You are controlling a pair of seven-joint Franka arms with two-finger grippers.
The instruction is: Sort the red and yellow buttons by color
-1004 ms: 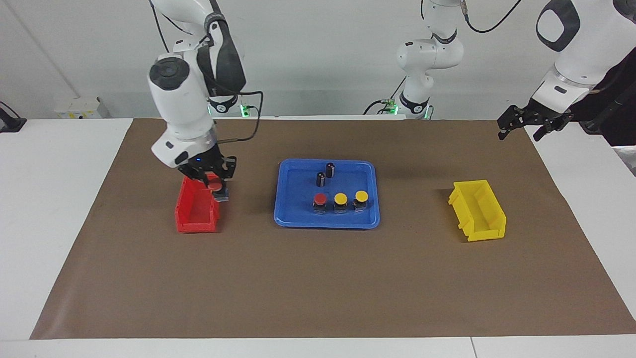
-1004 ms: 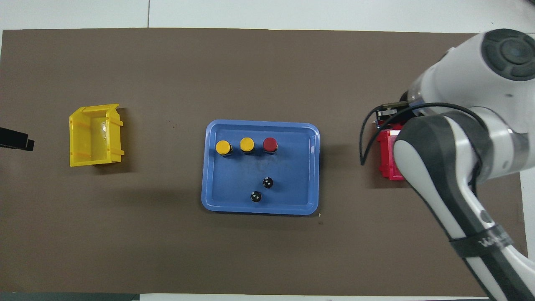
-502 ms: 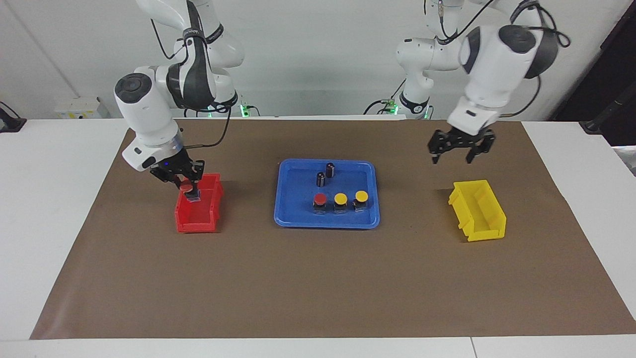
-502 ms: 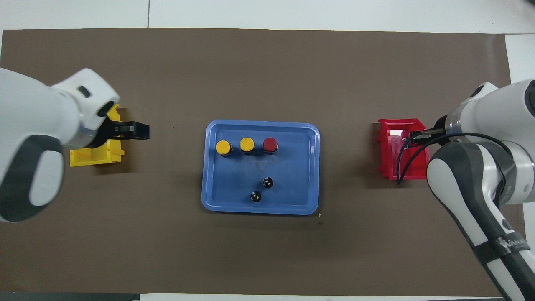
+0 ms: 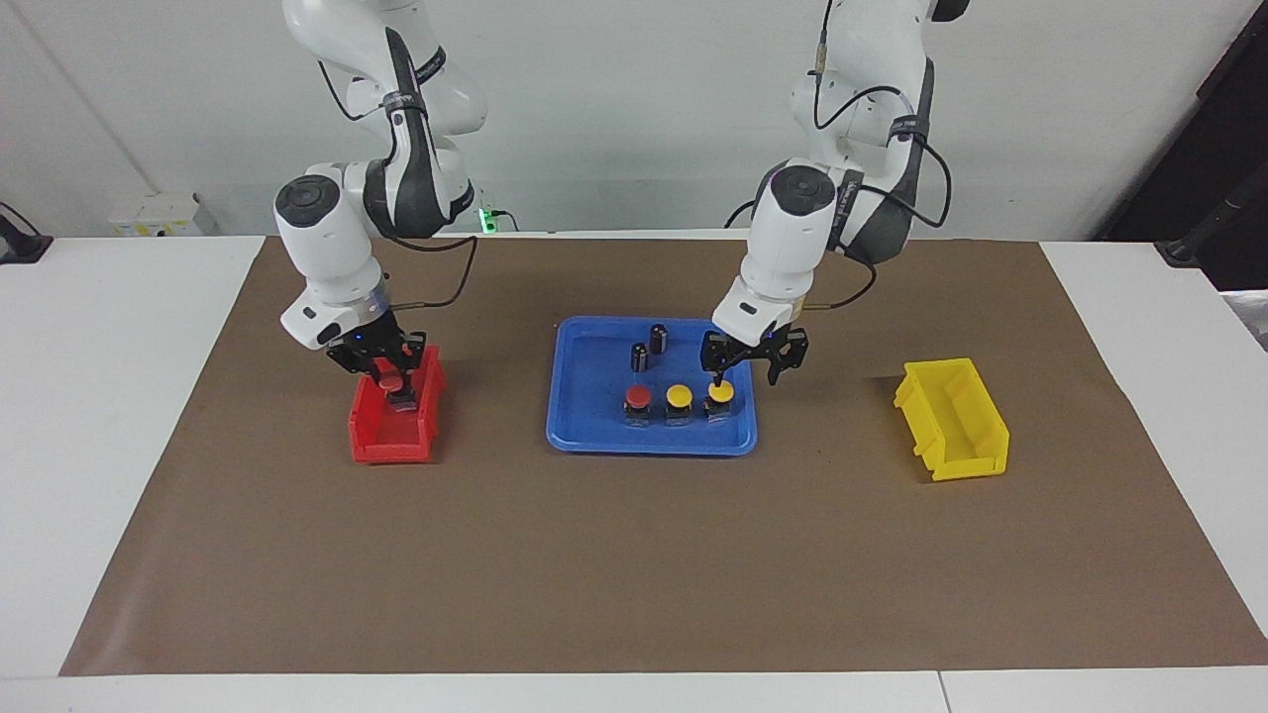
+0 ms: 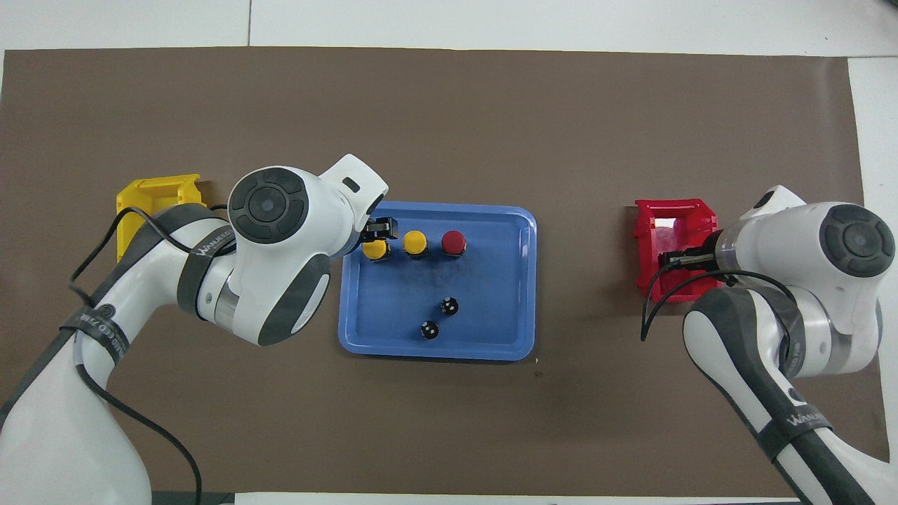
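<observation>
Moved since earlier frame: left gripper [image 5: 745, 370], from beside yellow bin [image 5: 953, 418] to over blue tray [image 5: 594, 441], jaws apart above end yellow button [image 5: 720, 393].

Right gripper [image 5: 393, 379]: over red bin [image 5: 381, 436], clamped on red button [image 5: 393, 378].

Blue tray, mid-surface: second red button [image 5: 638, 397], middle yellow button [image 5: 679, 396], two dark cylinders [image 5: 649, 348].
</observation>
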